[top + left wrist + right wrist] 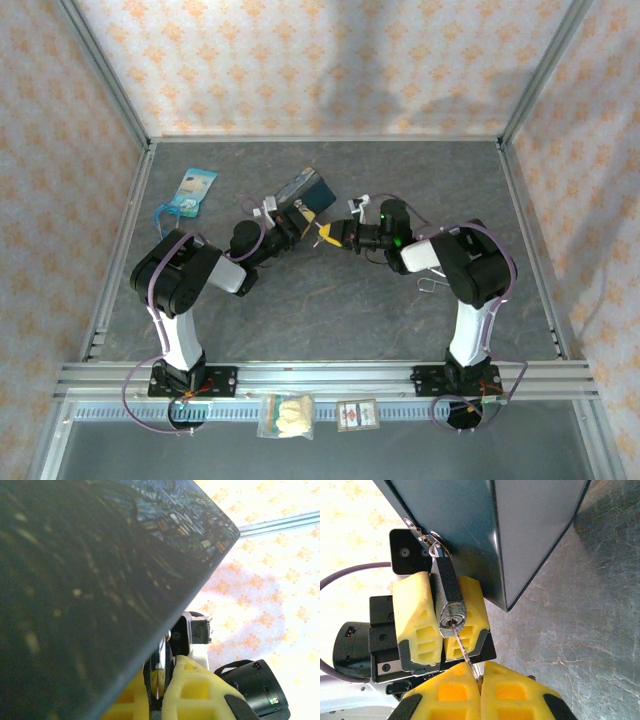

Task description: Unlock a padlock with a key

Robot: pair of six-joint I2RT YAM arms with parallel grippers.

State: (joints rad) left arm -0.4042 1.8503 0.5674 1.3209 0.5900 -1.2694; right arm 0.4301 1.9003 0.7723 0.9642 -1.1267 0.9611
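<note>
The small dark padlock (pixel 447 592) is clamped between the yellow fingers (pixel 414 620) of my left gripper (pixel 444 612), keyhole end toward the right wrist camera. Its shackle hooks through the clasp of the blue painted tin (pixel 530 535). The thin silvery key (pixel 462 647) has its tip in the keyhole. My right gripper (pixel 480 679) is shut on the key's other end. From above, the left gripper (pixel 290 222) and right gripper (pixel 330 233) meet nose to nose beside the tin (pixel 305 187). In the left wrist view the tin (pixel 100 580) looms close, and the left gripper (pixel 161 680) pinches the padlock (pixel 169 662).
A blue packet (pixel 190 190) lies at the far left of the table. A thin wire loop (pixel 430 284) lies by the right arm. Two small packets (pixel 285 413) (pixel 357 414) rest on the front rail. Patterned walls and metal posts enclose the table.
</note>
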